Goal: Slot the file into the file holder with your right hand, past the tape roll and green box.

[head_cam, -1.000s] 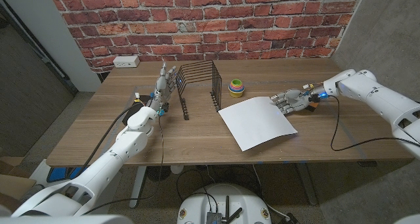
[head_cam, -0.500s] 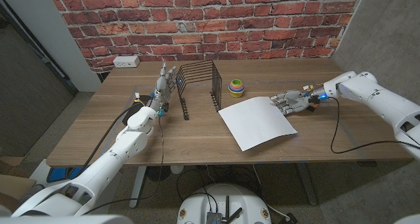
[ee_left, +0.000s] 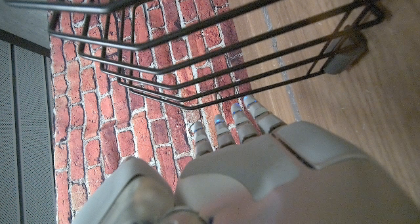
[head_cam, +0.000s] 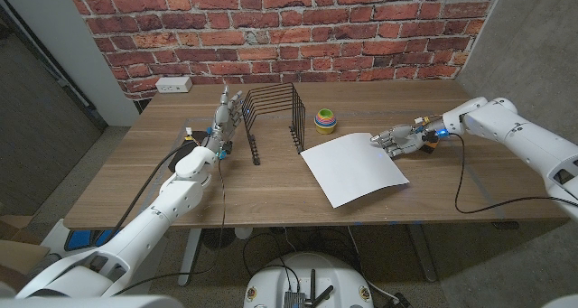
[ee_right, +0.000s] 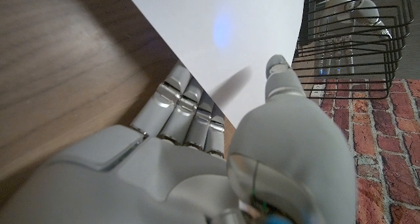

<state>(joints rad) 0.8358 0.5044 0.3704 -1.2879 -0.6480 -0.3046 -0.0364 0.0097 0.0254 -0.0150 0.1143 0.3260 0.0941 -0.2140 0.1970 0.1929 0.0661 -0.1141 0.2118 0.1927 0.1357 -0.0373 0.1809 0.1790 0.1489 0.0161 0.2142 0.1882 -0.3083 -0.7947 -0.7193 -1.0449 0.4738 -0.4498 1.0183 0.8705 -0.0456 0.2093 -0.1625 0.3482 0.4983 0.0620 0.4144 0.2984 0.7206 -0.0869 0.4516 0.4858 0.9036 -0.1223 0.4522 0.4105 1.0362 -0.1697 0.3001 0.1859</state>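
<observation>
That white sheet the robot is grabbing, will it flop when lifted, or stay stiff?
The white file lies thin and flat on the table, so it would likely sag when lifted by one edge. The right hand has fingers under its edge and thumb above. It looks light, and probably slides easily on the wood.

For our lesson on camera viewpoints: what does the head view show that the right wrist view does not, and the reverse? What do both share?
Head view alone: the colourful tape roll, the white power strip near the wall, and the whole wooden table.

Right wrist view alone: a close look at the right robot hand, with fingers under the white file and thumb over its edge.

Both: the file, the black wire file holder, the left robot hand beside it, and the brick wall.
</observation>
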